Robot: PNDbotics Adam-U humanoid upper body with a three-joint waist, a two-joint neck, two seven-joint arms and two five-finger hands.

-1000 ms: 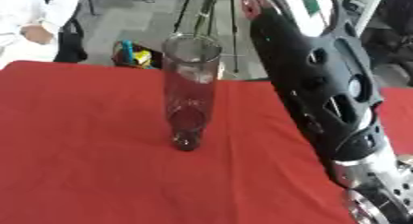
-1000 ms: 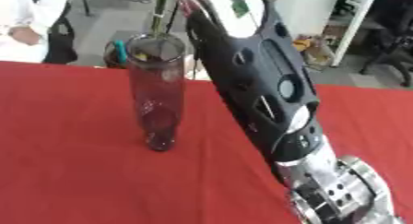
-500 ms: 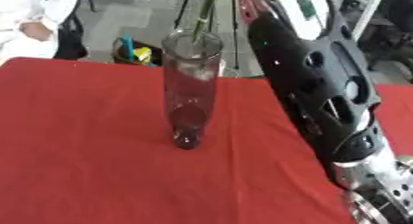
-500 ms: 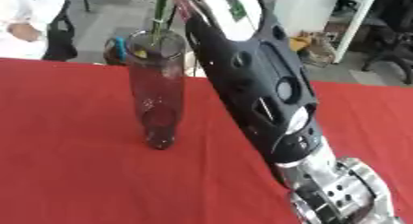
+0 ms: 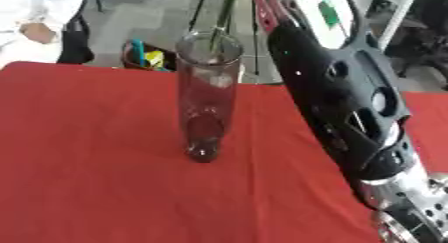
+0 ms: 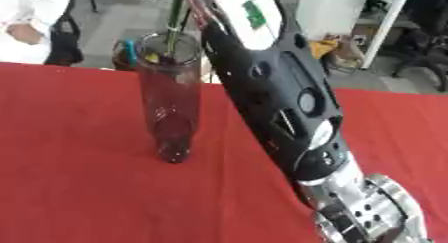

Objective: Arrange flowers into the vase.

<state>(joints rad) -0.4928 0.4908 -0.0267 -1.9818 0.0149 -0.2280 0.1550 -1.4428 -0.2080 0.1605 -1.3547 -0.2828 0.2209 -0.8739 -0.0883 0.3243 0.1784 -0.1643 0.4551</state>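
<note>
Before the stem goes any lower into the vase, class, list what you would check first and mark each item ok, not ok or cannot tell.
1. Glass vase stands upright on the red tablecloth: ok.
2. Green stem has its lower end at the vase mouth: ok.
3. Grip on the stem: cannot tell, neither hand shows.
4. Right arm clear of the vase: cannot tell, it passes close beside it.
5. Vase holds no other stems in the way: ok.
6. Flower head intact: cannot tell, it is above the views.
</note>
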